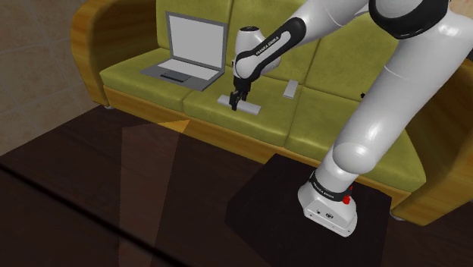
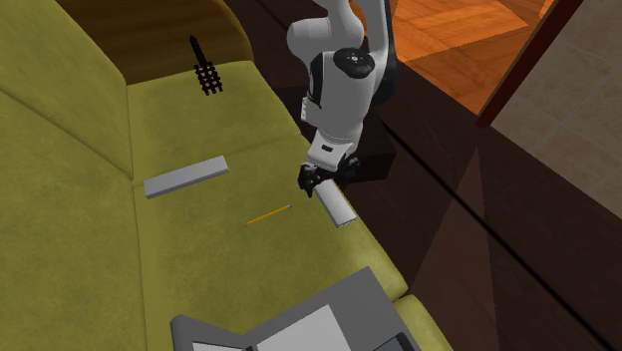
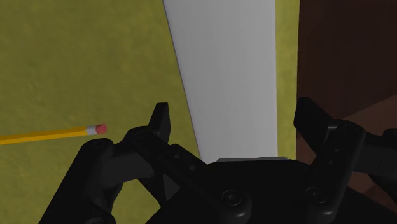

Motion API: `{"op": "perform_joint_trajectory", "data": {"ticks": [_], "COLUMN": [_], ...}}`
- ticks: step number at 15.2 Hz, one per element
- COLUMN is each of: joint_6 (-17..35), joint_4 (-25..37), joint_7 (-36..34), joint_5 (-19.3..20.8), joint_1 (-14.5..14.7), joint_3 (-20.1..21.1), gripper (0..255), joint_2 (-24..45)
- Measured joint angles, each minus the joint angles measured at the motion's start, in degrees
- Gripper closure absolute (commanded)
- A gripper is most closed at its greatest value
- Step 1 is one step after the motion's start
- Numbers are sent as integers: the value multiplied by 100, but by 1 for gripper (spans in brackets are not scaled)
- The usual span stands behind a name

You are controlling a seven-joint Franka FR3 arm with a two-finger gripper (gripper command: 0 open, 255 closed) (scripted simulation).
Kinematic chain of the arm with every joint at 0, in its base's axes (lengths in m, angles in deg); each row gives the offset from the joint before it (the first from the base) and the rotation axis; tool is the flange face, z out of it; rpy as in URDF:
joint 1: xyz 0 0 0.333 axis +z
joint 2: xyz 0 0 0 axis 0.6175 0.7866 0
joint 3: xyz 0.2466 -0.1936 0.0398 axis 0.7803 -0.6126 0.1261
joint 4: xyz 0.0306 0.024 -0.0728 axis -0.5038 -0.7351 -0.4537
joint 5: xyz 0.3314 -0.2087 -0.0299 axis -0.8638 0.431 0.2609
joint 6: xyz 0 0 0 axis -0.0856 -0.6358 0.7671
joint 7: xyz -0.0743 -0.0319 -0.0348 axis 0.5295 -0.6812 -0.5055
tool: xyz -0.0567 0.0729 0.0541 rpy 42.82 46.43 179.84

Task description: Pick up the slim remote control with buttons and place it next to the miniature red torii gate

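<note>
Carrier: olive-green sofa (image 1: 144, 76) with a tan wooden frame. All items lie on its seat.

Task item: the remote control (image 1: 252, 108), drawn as a slim, flat, plain light-grey bar. It lies flat at the front edge of the seat, slanted a little to that edge. In the second exterior view its near end (image 2: 340, 208) sits just beside the cushion's front rim, with the dark wooden floor below.

Gripper (image 1: 236, 100): all black, pointing down over the middle of the bar. In the wrist view the gripper (image 3: 236, 113) has its fingers (image 3: 161, 122) spread, one on each side of the bar (image 3: 229, 70). A narrow strip of green cushion shows between each finger and the bar's long edges. Jaws released, nothing grasped. From the pictures I cannot tell whether the fingertips touch the cushion.

Nearby items:
- Yellow pencil with a pink eraser (image 3: 52, 134) lies on the cushion beside the bar. Its eraser end points toward the bar but stays apart from it. In the second exterior view the pencil (image 2: 268, 214) lies between the bar and the seat's back.
- A second flat grey bar (image 2: 185, 177) lies near the back edge of the seat, well apart from the gripper.
- An open grey laptop (image 1: 189, 54) sits on the next cushion, toward the shoulder view's left.
- A small black pronged object (image 2: 204, 68) lies toward the far end of the seat, near the backrest.

Nothing lies on the remote. The pencil is its nearest neighbour.
</note>
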Motion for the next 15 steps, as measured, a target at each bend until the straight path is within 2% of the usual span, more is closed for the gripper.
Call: {"op": "perform_joint_trajectory", "data": {"ticks": [5, 6, 15], "joint_6": [26, 26, 18], "joint_4": [-7, -7, 8], "joint_7": [-1, -1, 8], "joint_5": [0, 0, 2], "joint_1": [-1, -1, -10], "joint_3": [-1, -1, -12], "gripper": [0, 255, 255], "joint_2": [16, 16, -4]}}
